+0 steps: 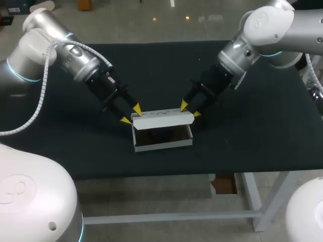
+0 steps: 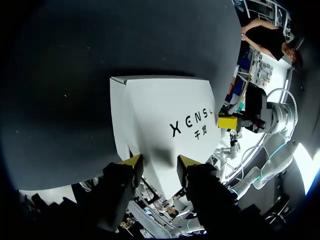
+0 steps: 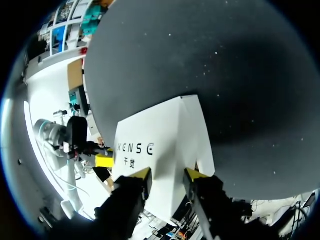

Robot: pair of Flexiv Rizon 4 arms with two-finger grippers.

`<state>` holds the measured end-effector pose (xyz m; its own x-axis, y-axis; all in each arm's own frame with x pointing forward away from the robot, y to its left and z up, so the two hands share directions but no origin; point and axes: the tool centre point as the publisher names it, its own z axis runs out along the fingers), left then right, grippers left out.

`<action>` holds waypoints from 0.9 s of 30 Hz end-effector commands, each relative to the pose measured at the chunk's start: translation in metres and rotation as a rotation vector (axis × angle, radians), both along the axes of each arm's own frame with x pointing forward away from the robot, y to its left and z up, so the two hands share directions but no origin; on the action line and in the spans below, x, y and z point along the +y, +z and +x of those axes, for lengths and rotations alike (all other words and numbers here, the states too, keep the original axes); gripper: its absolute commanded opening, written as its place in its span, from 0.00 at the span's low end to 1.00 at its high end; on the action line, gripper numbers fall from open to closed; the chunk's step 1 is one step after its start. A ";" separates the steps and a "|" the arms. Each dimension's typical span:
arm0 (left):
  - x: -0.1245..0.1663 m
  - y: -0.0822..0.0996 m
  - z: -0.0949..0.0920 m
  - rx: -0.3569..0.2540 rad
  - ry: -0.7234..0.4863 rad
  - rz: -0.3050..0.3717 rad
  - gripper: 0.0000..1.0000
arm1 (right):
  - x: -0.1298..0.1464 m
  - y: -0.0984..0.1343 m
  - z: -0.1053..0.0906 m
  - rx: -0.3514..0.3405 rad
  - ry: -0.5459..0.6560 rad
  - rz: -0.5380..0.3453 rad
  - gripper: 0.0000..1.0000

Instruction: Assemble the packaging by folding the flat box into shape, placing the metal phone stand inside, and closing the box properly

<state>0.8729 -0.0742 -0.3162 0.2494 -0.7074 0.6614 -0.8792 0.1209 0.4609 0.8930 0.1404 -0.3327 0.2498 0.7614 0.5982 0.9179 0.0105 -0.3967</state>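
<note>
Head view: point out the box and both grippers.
box (image 1: 162, 119), head view, its white lid flap.
left gripper (image 1: 130, 114), head view, midway between its yellow tips.
right gripper (image 1: 190, 110), head view, midway between its yellow tips.

A robotics lab: my left arm (image 1: 45, 45) and right arm (image 1: 267, 30) flank a black table (image 1: 151, 60).

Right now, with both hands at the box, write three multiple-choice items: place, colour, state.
1. Where does the box stand? A) in the middle of the table, between the left hand and the right hand; B) at the left edge; C) on the floor.
2. What colour is its outside? A) brown; B) white; C) blue.
3. What state is it in? A) flat; B) fully closed; C) folded up, lid raised.
Key: 1 A, a hand sits at each end of it; 2 B, its panels show white in every view; 3 C, the head view looks into its inside.
</note>
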 end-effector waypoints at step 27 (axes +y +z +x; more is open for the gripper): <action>-0.001 0.003 0.009 0.080 -0.048 -0.061 0.47 | 0.007 0.007 0.005 0.067 0.026 0.035 0.44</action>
<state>0.8769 -0.0705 -0.3122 0.2700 -0.6787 0.6830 -0.8393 0.1817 0.5124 0.8940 0.1424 -0.3252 0.2720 0.7483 0.6051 0.8933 0.0375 -0.4480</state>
